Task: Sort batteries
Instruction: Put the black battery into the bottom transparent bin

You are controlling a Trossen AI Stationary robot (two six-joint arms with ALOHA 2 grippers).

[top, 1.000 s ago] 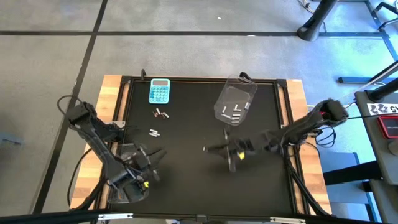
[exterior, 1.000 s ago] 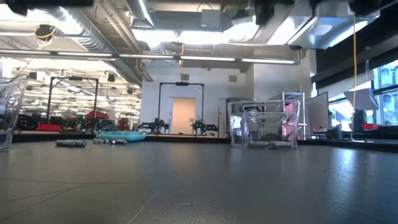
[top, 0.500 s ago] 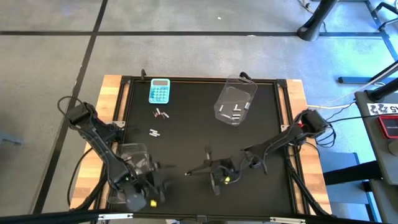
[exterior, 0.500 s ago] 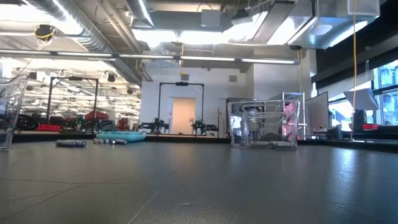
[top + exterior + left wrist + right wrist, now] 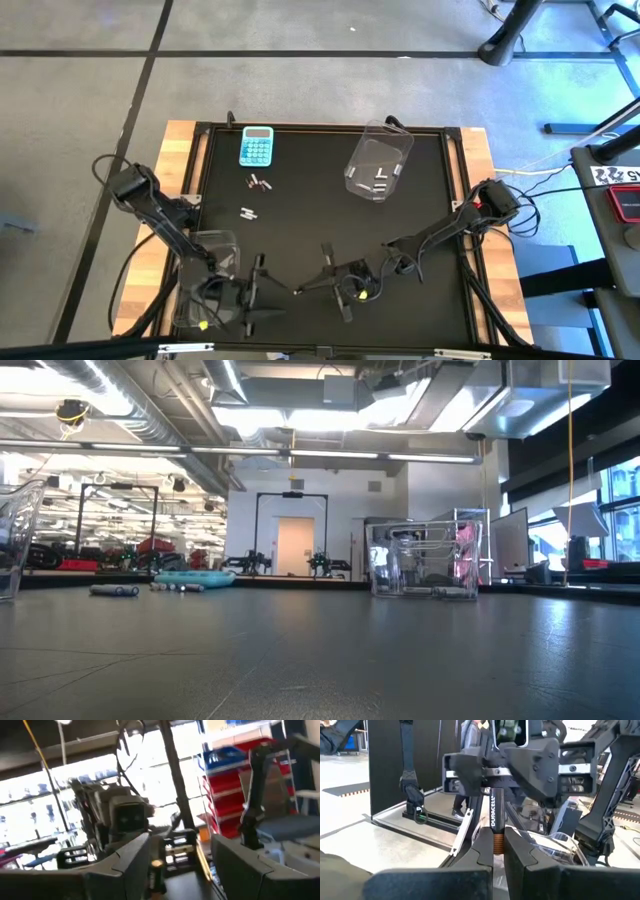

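My right gripper point(image 5: 496, 834) hangs over the table's near middle, shut on a black Duracell battery point(image 5: 494, 812). In the high view the battery point(image 5: 298, 290) points at my left gripper point(image 5: 260, 292). My left gripper point(image 5: 180, 840) stands open facing it, one finger on each side of the battery's free end. I cannot tell whether they touch it. Dark-and-red batteries point(image 5: 260, 182) and silvery batteries point(image 5: 248, 212) lie on the black mat. More silvery batteries point(image 5: 380, 178) lie in the far clear bin point(image 5: 392, 150). My right gripper pinches the battery's copper-coloured end point(image 5: 496, 844) between its two fingertips. The fingers come level from the table's right. The battery sticks out ahead in line with them, lifted clear of the table.
A light-blue calculator point(image 5: 256, 146) lies at the far left of the mat. A second clear bin point(image 5: 205, 245) stands at the near left under my left arm. In the low view the loose batteries point(image 5: 115, 590), the calculator point(image 5: 195, 579) and the far bin point(image 5: 425, 560) show.
My right gripper has carried the battery toward the table's near edge and to the left, up to my left gripper. My left gripper has swung up from over the near-left bin and now points level toward the right.
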